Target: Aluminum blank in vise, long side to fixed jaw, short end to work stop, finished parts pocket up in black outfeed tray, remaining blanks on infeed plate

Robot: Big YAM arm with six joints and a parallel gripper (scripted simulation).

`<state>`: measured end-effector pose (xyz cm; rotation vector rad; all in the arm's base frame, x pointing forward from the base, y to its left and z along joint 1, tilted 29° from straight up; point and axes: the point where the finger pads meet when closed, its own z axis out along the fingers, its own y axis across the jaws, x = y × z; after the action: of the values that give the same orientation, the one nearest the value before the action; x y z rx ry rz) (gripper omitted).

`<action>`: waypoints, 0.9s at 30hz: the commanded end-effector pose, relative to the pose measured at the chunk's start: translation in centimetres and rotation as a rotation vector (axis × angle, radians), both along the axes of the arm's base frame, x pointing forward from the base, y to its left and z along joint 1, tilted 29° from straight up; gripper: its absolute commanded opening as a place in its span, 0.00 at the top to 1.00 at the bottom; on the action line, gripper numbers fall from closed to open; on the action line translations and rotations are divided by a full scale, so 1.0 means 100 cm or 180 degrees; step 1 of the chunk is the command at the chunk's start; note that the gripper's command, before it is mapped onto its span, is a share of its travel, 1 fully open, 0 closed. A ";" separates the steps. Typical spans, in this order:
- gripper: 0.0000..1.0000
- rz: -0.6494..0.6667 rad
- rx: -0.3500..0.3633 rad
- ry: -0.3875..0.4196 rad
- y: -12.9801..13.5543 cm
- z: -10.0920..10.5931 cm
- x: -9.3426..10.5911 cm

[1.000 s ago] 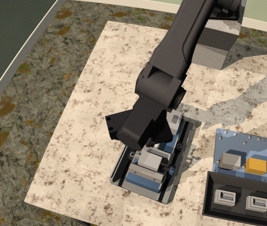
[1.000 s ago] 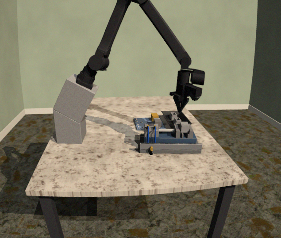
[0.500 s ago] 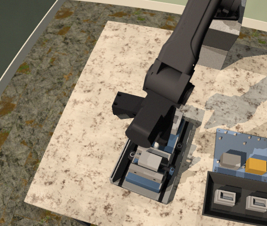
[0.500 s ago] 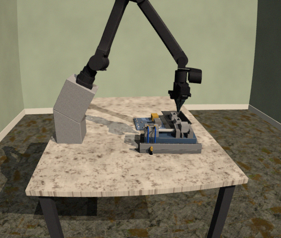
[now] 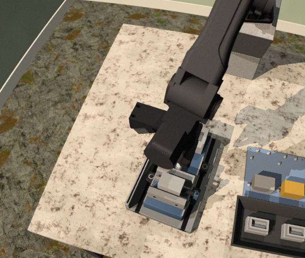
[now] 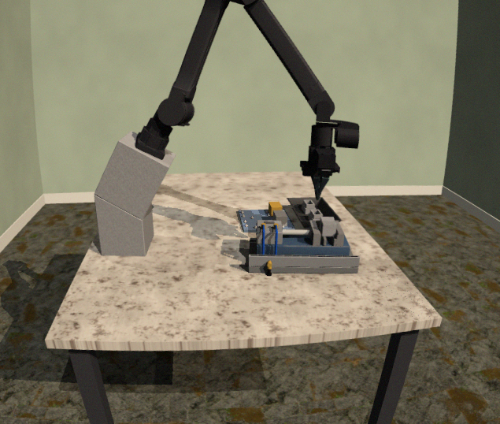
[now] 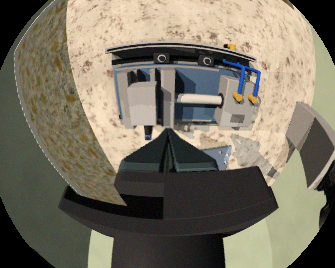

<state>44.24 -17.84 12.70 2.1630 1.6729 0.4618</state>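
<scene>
My gripper is shut and empty, above and beside the vise; the arm hides its tips in the top view. A gray blank sits between the jaws, beside the fixed jaw, with a gap to the moving jaw. Contact with the work stop cannot be told. Another gray blank and a brass blank lie on the infeed plate. Two finished parts lie pocket up in the black outfeed tray.
The hosed end block stands at the other end of the vise, joined to the moving jaw by a pale rod. Blue hoses rise beside it. The tray adjoins the infeed plate. The arm's gray pedestal stands at the table's other end.
</scene>
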 end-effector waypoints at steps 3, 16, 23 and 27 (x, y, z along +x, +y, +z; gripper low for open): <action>1.00 -0.0067 -0.0045 -0.0131 -0.004 0.018 0.003; 1.00 -0.0070 -0.0044 -0.0131 -0.004 0.018 0.002; 1.00 -0.0069 -0.0046 -0.0136 -0.004 0.016 0.004; 1.00 -0.0064 -0.0027 -0.0092 -0.004 0.006 0.005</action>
<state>44.38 -17.91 12.78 2.1604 1.6651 0.4660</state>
